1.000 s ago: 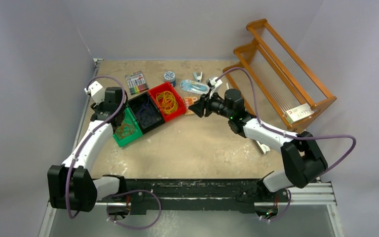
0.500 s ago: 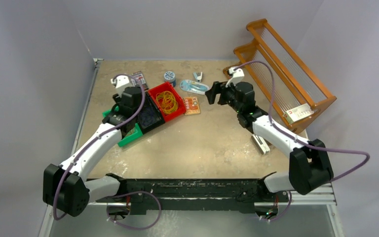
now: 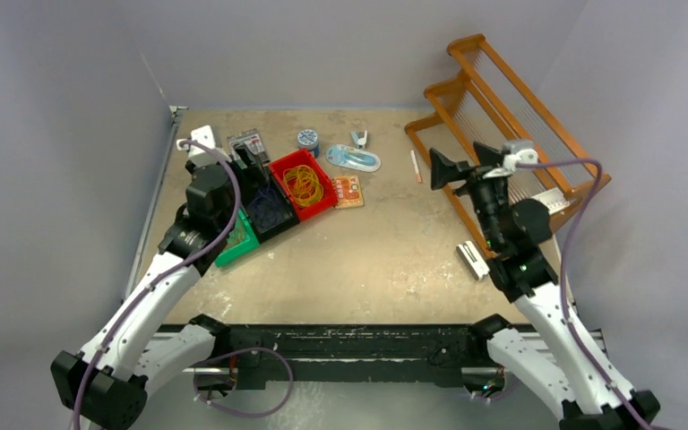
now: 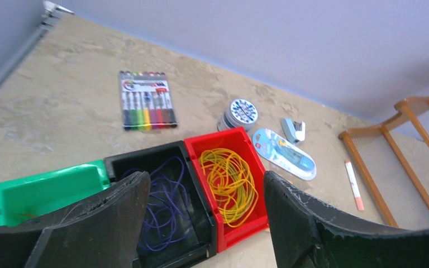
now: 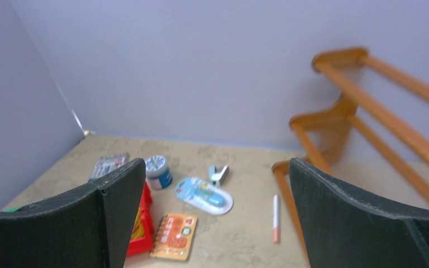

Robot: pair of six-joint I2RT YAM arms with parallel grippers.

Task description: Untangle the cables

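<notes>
The beige table point(image 3: 385, 260) carries a red bin point(image 4: 246, 234). A black bin point(image 4: 145, 155) and a green bin point(image 4: 50, 190) stand left of it, markers point(image 4: 145, 100) and tape point(image 4: 239, 113) behind it, a notebook point(image 3: 348, 191) right of it.

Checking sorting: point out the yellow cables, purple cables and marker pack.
yellow cables point(image 4: 229, 181), left wrist view, middle of the coil.
purple cables point(image 4: 167, 195), left wrist view, loops' middle.
marker pack point(image 4: 147, 106), left wrist view, pack's centre.

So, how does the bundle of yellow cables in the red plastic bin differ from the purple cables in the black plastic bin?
The yellow cables are bright and lie in the red bin; the purple cables are dark and lie in the black bin. The yellow loops look denser than the looser purple ones. Both are thin single-colour loops in open bins side by side.
</notes>
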